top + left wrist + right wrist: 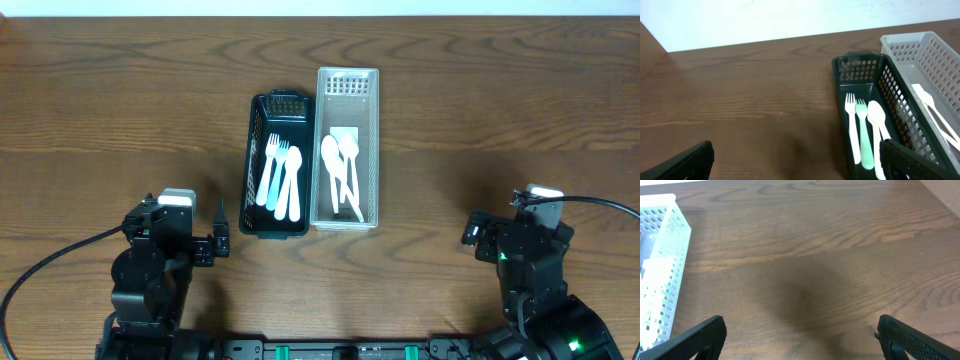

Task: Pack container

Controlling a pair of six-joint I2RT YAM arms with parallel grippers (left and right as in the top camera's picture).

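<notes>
- Two baskets sit touching side by side mid-table: the dark basket (254, 170) on the left and the white basket (377, 150) on the right.
- Plastic forks and a spoon (280, 180) lie lengthwise in the dark basket, and the white spoons (342, 175) lie in the white one.
- No loose cutlery shows on the table (500, 120) in any view, so you have nothing waiting to be picked up.
- Your left gripper (797, 167) hovers high near the front edge, with its fingers spread wide and nothing between them. The near end of the dark basket is just ahead and to its right.
- Your right gripper (800, 340) is also spread and empty over bare wood, with the white basket's wall at the left edge of its view.
- By the look of it, you are between steps: either the packing is finished, or a piece has yet to be moved between baskets. The pictures do not settle which.
- If you do move a piece, the spoon among the forks is the likely candidate. Reach in from above with the left arm, clear of the mesh walls, and pinch it across the handle.
</notes>
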